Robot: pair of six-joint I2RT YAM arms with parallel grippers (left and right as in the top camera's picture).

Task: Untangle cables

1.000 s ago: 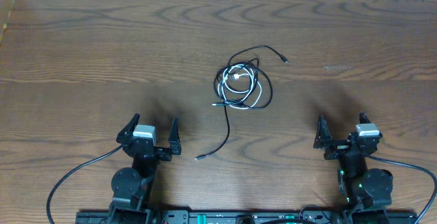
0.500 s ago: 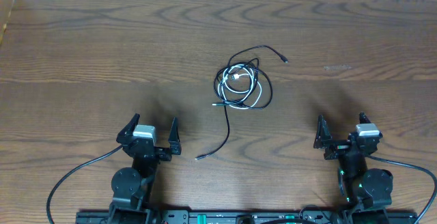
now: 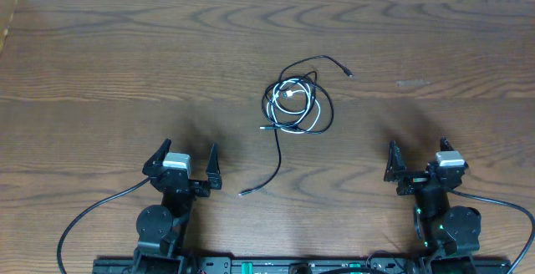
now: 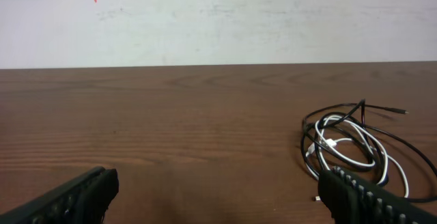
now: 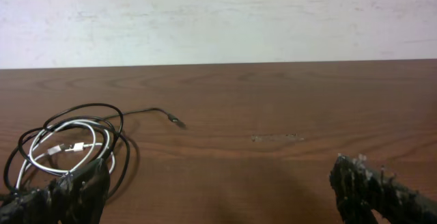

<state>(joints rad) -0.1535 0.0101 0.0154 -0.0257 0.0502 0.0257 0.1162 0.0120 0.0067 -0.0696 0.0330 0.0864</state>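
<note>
The cables lie coiled together mid-table: a black cable (image 3: 328, 114) looped around a white cable (image 3: 294, 100). One black end runs up right to a plug (image 3: 349, 74), another tail trails down to a plug (image 3: 244, 193). In the left wrist view the black cable (image 4: 355, 111) and white cable (image 4: 355, 159) sit at the right; in the right wrist view the black cable (image 5: 102, 108) and white cable (image 5: 65, 147) sit at the left. My left gripper (image 3: 181, 159) (image 4: 218, 197) and right gripper (image 3: 415, 158) (image 5: 218, 190) stand open and empty near the front edge, well short of the tangle.
Thicker black leads (image 3: 92, 211) (image 3: 501, 203) curve out from the grippers at the front corners. A pale wall (image 4: 218, 19) bounds the table's far edge. Bare wood (image 3: 125, 65) surrounds the tangle on all sides.
</note>
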